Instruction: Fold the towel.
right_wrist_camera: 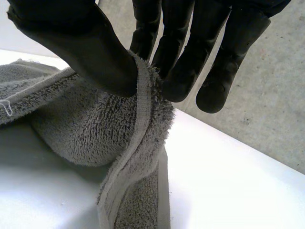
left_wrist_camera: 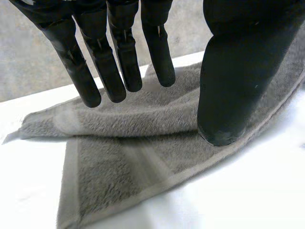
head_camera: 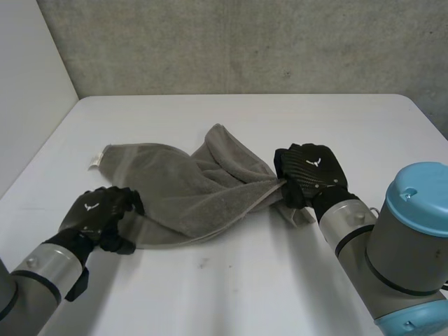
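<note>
Lit softly and evenly from overhead, with no hard-edged shadows anywhere across the white table (head_camera: 231,280). Brightest on the bare tabletop in the left wrist view, close to washed out beside the near edge of the grey towel (head_camera: 175,182). In the right wrist view, a broad, diffuse shadow beneath the lifted fold of the towel, dimming the surface there to pale grey. Dull sheen but no glare on the black left hand (head_camera: 98,213) and right hand (head_camera: 311,171). Flat, even light over the mottled concrete wall (head_camera: 245,42) and the pale side panel (head_camera: 28,91).
</note>
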